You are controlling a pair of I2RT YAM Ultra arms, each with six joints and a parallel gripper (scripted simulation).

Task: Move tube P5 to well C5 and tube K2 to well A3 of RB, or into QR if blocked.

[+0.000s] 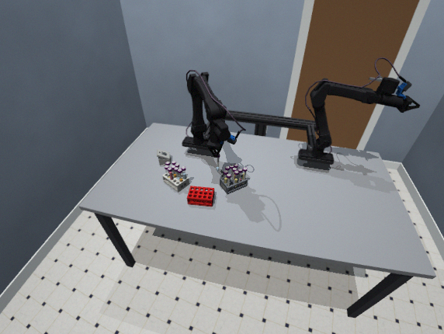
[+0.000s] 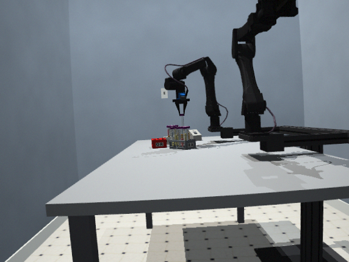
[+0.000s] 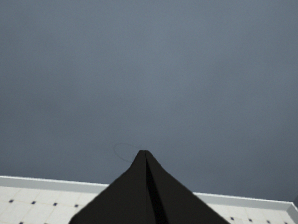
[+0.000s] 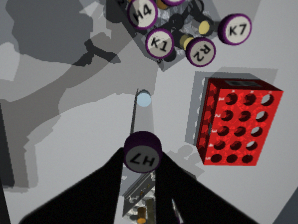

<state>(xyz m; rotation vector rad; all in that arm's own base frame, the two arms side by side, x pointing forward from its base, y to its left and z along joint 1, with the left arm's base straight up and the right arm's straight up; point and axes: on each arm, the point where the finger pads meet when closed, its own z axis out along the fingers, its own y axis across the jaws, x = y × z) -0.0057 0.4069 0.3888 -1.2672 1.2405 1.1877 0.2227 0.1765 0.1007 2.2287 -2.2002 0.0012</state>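
Gripping upright tube H7 (image 1: pixel 218 161) (image 2: pixel 182 120) (image 4: pixel 143 156) by its purple cap with the right hand (image 1: pixel 216 154) (image 2: pixel 182 114) (image 4: pixel 140 157), above the tabletop (image 1: pixel 310 213) (image 2: pixel 152 177) (image 4: pixel 90 145), near grey RA (image 1: pixel 234 188) (image 2: pixel 191 145); clenching the left hand (image 1: pixel 417 105) (image 3: pixel 143 158), empty; cannot tell P5 or K2 apart among the capped tubes (image 1: pixel 229 176) (image 2: pixel 183 128) (image 4: pixel 160 44)

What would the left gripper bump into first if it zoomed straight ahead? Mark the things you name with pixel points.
The blue-grey wall (image 1: pixel 432 126) (image 3: pixel 145 75), I think. The left gripper (image 1: pixel 418 105) (image 3: pixel 143 158) has nothing in front of its jaws before that, as far as the picture shows, but how far off the wall is stays unclear.
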